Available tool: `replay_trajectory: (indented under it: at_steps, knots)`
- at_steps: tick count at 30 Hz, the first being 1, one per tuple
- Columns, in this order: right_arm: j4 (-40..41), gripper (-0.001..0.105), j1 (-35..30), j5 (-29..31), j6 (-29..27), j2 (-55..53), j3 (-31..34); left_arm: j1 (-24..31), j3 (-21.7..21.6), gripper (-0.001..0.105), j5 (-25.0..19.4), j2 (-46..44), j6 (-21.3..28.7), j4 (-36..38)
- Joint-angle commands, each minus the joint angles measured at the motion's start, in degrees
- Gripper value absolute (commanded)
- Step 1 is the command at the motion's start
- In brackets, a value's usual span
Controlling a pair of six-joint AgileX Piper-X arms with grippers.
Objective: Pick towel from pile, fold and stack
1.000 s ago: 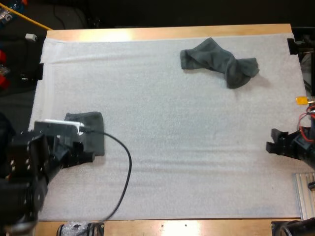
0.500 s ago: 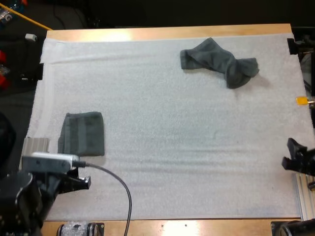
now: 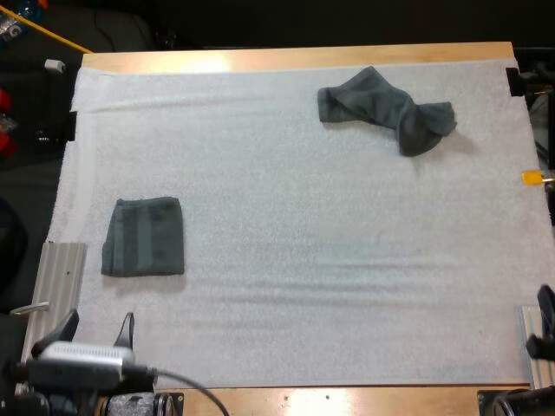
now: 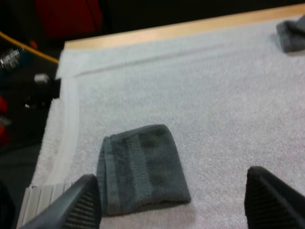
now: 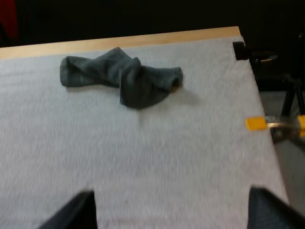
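High camera, mounted behind the 2 arms, looks forward and down across the whole white mat [image 3: 303,173] to the far edge of the table [image 3: 295,57]. Left wrist camera sits high over the mat, facing the far left corner past the left gripper [image 4: 171,181], the folded towel [image 4: 143,167] just ahead. Right wrist camera, equally high, faces the far right corner past the right gripper [image 5: 171,193]. All 3 views take in the crumpled towel [image 5: 121,76]; the high and left wrist views share the folded one.
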Motion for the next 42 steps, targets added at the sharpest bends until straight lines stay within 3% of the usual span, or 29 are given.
replay_trajectory:
  at_steps: [1,16,22,27,34,42]
  knots:
    - [1.5,0.063,-0.3,0.4,-0.5,-1.7,-0.2,0.1,0.7,0.062,0.2,-1.8,0.0,0.6]
    - [4.3,0.063,-0.3,-0.2,0.0,-17.3,-0.8,0.1,3.0,0.062,0.2,-17.4,0.5,8.7]
    - [4.4,0.063,-0.3,-1.5,-0.2,-17.1,-1.0,0.1,3.2,0.062,1.4,-17.5,0.5,11.5]
    - [-1.5,0.063,-0.3,-2.0,-0.4,-17.1,1.7,0.1,5.7,0.062,1.5,-17.5,0.5,6.8]
    - [-12.5,0.063,-0.3,-2.4,-0.4,-17.1,9.2,0.1,13.1,0.062,1.5,-17.5,0.5,-3.6]
    - [-16.5,0.063,-0.3,-2.4,-0.4,-17.0,16.4,0.1,19.5,0.062,1.5,-17.4,0.5,-11.7]
